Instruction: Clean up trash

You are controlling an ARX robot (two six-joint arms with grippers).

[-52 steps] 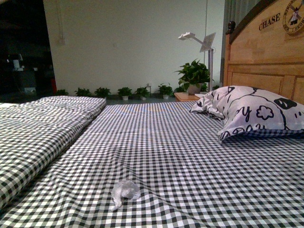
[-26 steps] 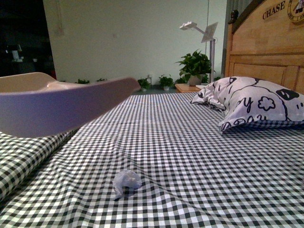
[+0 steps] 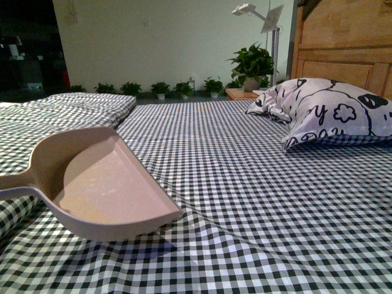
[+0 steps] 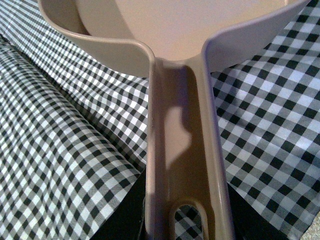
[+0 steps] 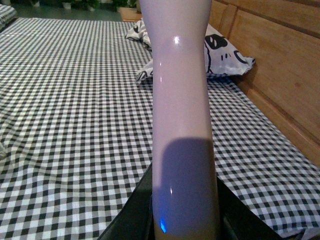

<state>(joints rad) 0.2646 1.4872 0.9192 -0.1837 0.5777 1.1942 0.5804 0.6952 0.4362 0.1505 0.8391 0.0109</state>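
The beige dustpan (image 3: 104,184) lies low over the checked bed sheet (image 3: 257,184) at the front left, mouth facing right, its handle running off the left edge. In the left wrist view my left gripper (image 4: 185,227) is shut on the dustpan (image 4: 180,30) handle near its hanging hole. My right gripper (image 5: 185,222) is shut on the pale brush handle (image 5: 180,100), which rises straight up the right wrist view; the brush head is out of view. The trash is hidden in the front view, but a bit of it shows at the left edge of the right wrist view. Neither gripper shows in the front view.
A black-and-white patterned pillow (image 3: 331,113) lies at the right against the wooden headboard (image 3: 343,43). A folded checked quilt (image 3: 61,110) is raised along the left. Behind the bed stand a potted plant (image 3: 251,64) and a white lamp (image 3: 263,18).
The dustpan came in from the left and has dropped from raised to low over the sheet. It now covers the spot where the white wad lay. The view has tilted slightly downward.
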